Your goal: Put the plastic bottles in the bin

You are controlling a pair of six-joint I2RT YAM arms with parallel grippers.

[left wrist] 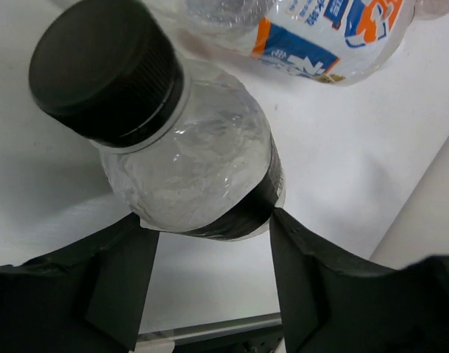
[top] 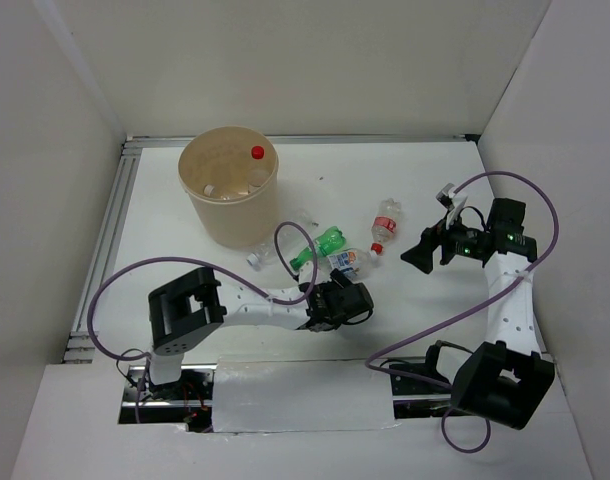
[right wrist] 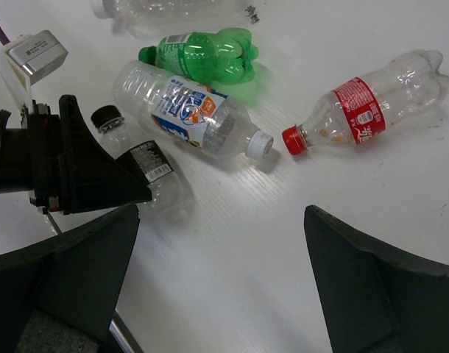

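Observation:
A clear plastic bottle with a black cap (left wrist: pixel 195 162) lies on the white table, and my left gripper (left wrist: pixel 210 222) is closing around it, still open, both fingertips beside its black label. In the top view this gripper (top: pixel 340 300) sits low, just in front of the bottle cluster. A green bottle (right wrist: pixel 206 53), a blue-and-orange labelled bottle (right wrist: pixel 188 110) and a red-capped, red-labelled bottle (right wrist: pixel 364 110) lie close by. My right gripper (right wrist: pixel 221 213) hovers open over bare table, holding nothing. The tan bin (top: pixel 228 185) stands at the back left with a red cap (top: pixel 256 152) showing inside.
Another clear bottle with a white cap (top: pixel 265 255) lies at the foot of the bin. White walls close in the table on the left, back and right. Purple cables loop over both arms (top: pixel 285 235).

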